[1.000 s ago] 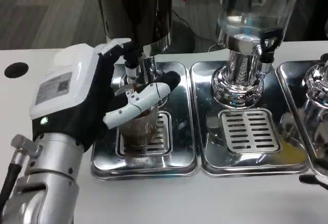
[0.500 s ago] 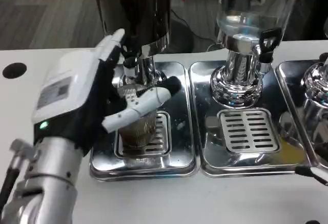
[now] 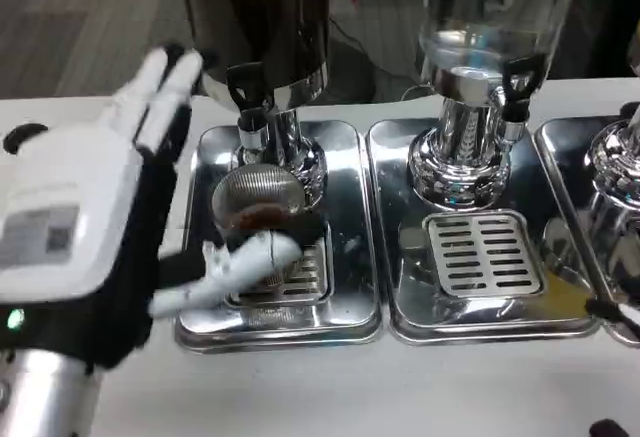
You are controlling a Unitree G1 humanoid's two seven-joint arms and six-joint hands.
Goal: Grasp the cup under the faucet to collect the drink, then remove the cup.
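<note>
Sitting on steel tray (image 3: 350,157), white table (image 3: 400,397): cup (image 3: 262,219); left hand (image 3: 90,227) fingers spread.

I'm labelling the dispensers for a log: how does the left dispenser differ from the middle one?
The left dispenser has a dark tank; the middle dispenser has a clear one. A cup stands on the left dispenser's drip tray, by the left hand; the middle dispenser's grate is bare. Both have chrome bases and black tap handles.

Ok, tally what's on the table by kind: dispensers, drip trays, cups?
Dispensers: 3 (dark, clear, one cut off at the right edge)
Drip trays: 3 ()
Cups: 1
Total: 7
</note>
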